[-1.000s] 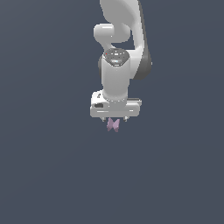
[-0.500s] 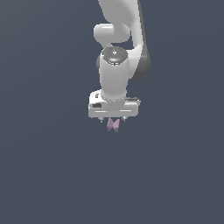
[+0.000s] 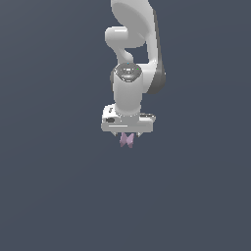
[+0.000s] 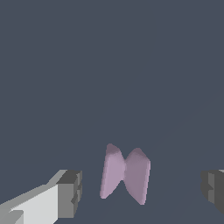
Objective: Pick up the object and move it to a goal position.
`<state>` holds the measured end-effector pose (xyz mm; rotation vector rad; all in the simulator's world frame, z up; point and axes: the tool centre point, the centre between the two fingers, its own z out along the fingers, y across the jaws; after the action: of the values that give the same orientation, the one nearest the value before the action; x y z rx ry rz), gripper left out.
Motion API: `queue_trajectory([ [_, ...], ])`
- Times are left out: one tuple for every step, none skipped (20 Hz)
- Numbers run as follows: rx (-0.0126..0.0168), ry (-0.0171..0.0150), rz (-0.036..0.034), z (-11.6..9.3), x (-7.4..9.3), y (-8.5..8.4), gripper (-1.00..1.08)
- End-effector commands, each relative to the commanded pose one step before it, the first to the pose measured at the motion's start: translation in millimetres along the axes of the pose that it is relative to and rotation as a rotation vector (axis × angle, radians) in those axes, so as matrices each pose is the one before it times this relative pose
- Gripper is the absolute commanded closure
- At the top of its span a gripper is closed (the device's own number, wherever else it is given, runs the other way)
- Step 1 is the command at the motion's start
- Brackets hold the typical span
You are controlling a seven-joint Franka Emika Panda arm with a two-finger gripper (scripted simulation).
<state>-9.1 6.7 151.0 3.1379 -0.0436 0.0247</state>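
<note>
The object [image 3: 127, 140] is a small pale pink piece shaped like a bow tie, pinched in the middle. It lies on the flat dark grey surface directly below the hand in the exterior view. My gripper [image 3: 127, 134] hangs straight down over it, white with short dark fingers. In the wrist view the object [image 4: 125, 174] sits between the two fingers [image 4: 70, 192], with a gap on each side, and my gripper [image 4: 141, 189] is open and not touching it. No goal marker shows in either view.
The white arm [image 3: 133, 59] rises from the hand to the upper edge of the exterior view. Plain dark grey ground [image 3: 59, 196] lies all around.
The hand has sunk a little towards the pink object over the last second. The object has not moved.
</note>
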Motion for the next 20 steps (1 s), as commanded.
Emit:
queue_trajectory([
  [0.00137, -0.00427, 0.03422, 14.90, -10.30, -0.64, -0.92],
  [0.00045, -0.00163, 0.01552, 6.42, -4.71, -0.02, -0.92],
  [0.00031, -0.00150, 0.01444, 5.87, -4.46, 0.09, -0.92],
  [0.00020, -0.00138, 0.01335, 5.34, -4.17, 0.20, -0.92],
  [0.00010, -0.00125, 0.01218, 4.81, -3.87, 0.24, -0.92],
  [0.00003, -0.00112, 0.01108, 4.31, -3.54, 0.31, -0.92],
  [-0.00002, -0.00100, 0.00992, 3.81, -3.20, 0.33, -0.92],
  [-0.00006, -0.00087, 0.00877, 3.33, -2.85, 0.34, -0.92],
  [-0.00008, -0.00075, 0.00761, 2.86, -2.49, 0.33, -0.92],
  [-0.00009, -0.00063, 0.00646, 2.41, -2.12, 0.31, -0.92],
  [-0.00009, -0.00051, 0.00528, 1.95, -1.75, 0.27, -0.92],
  [-0.00008, -0.00040, 0.00412, 1.51, -1.36, 0.23, -0.92],
  [-0.00006, -0.00028, 0.00292, 1.08, -0.98, 0.15, -0.92],
  [-0.00004, -0.00017, 0.00175, 0.64, -0.59, 0.09, -0.92],
  [-0.00002, -0.00007, 0.00069, 0.22, -0.18, 0.09, -0.92],
  [-0.00014, -0.00070, -0.00396, -0.90, 0.85, -0.25, -0.92],
  [0.00000, 0.00000, 0.00000, 0.35, -0.02, -0.01, -0.92],
  [0.00000, 0.00000, 0.00000, 1.03, -0.06, -0.03, -0.92],
  [0.00000, 0.00000, 0.00000, 1.72, -0.09, -0.06, -0.92],
  [0.00000, 0.00008, 0.00048, 2.35, -0.09, 0.19, -0.92],
])
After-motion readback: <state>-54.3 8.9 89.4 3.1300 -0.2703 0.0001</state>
